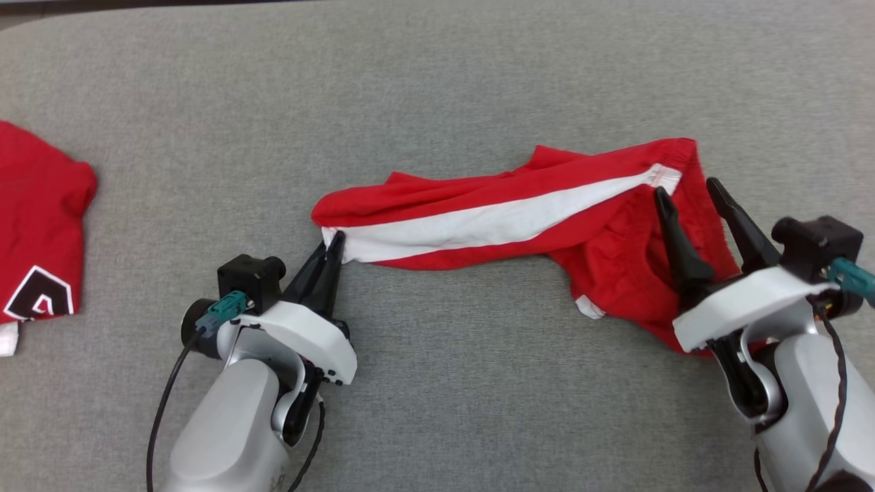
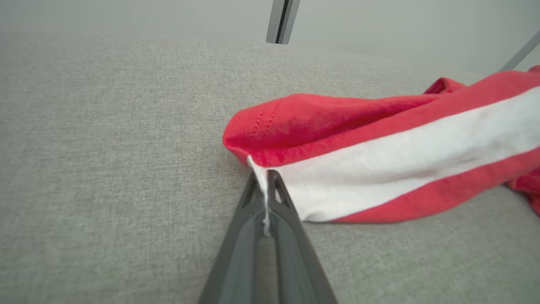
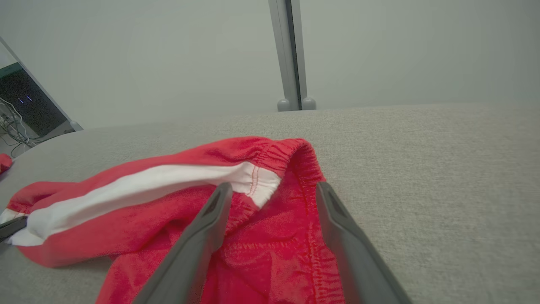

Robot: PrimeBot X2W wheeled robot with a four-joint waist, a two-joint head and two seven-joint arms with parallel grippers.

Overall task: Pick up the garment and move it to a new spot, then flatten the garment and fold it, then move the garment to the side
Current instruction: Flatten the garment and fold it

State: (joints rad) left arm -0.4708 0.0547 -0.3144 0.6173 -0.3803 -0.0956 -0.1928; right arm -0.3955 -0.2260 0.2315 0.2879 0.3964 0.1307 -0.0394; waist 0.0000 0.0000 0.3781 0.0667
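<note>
Red garment [image 1: 478, 219] with the white stripe lies bunched across the worktop [image 1: 437, 82], from its middle towards the right edge. Left fingers [image 1: 325, 270] are pinched shut on the white hem corner, likely an anchor for stretching it flat. Right fingers [image 1: 673, 232] gape wide over the waistband, holding nothing, poised to take that end.
</note>
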